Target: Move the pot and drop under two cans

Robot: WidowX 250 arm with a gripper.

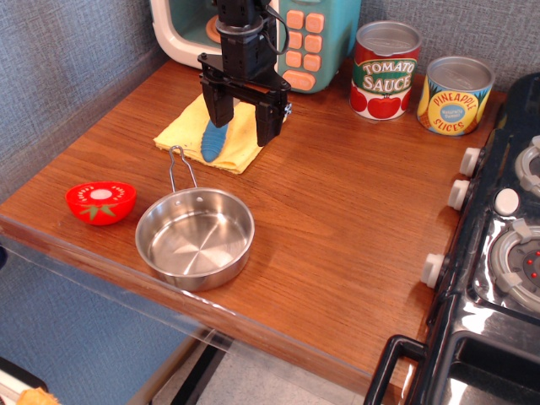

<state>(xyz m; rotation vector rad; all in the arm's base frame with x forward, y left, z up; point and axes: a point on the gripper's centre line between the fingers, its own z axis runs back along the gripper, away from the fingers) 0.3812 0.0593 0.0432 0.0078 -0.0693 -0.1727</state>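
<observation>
The pot (195,238) is a small shiny steel pan with a thin wire loop handle pointing back. It sits near the front left edge of the wooden counter. The red "Tomato Sauce" can (386,71) and the yellow and blue "Pineapple Slices" can (456,95) stand side by side at the back right. My gripper (244,118) is black, open and empty. It hangs above the yellow cloth (221,133), well behind the pot and left of the cans.
A blue object (214,138) lies on the yellow cloth under my gripper. A red tomato half (100,202) sits left of the pot. A toy microwave (295,34) stands at the back. A black stove (506,245) with knobs borders the right side.
</observation>
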